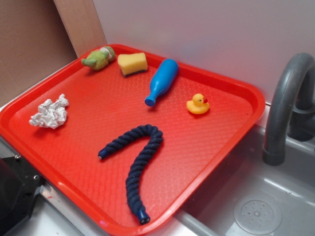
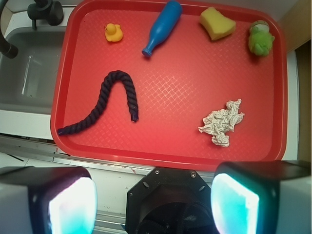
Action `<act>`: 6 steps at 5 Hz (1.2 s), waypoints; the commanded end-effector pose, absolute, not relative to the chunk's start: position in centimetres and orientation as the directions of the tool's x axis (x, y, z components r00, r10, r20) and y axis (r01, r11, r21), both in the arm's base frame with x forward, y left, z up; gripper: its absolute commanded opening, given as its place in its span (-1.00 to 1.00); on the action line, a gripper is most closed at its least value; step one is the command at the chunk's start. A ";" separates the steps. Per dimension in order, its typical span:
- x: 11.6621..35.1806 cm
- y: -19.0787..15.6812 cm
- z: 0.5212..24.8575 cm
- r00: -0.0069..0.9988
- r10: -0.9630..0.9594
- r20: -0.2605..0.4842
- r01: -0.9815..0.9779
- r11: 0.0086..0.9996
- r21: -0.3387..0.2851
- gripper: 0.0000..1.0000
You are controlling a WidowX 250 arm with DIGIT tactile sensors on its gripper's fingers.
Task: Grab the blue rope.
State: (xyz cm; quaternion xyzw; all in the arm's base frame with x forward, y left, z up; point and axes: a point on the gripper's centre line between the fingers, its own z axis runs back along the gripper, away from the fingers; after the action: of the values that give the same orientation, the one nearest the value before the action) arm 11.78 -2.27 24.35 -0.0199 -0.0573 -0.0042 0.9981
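Tool (image 2: pixel 153 197) spread wide, well short of blue rope (image 2: pixel 109 100).

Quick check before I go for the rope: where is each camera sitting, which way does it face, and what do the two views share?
Exterior: off the tray's front corner, looking obliquely down at the red plastic tray; a black robot part shows bottom left.
Wrist: on the arm, high above the tray's near edge, looking down; open end effector with two glowing fingers in the foreground.
Shared: dark navy twisted rope, bright blue plastic bottle, tray.

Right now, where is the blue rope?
The blue rope lies bent on the red tray, near its sink-side front edge in the exterior view, below the blue bottle and rubber duck.
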 end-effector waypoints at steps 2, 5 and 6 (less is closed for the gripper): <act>12.6 -3.7 23.4 0.992 0.023 0.125 -0.012 0.996 -0.089 1.00; 15.5 -8.3 15.6 0.903 0.357 0.237 -0.357 0.933 -0.048 1.00; 16.6 -9.8 12.3 0.880 0.395 0.263 -0.397 0.916 -0.047 1.00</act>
State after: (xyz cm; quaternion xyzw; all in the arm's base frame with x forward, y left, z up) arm 16.16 -9.76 11.38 0.0140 -0.1219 0.2063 0.9708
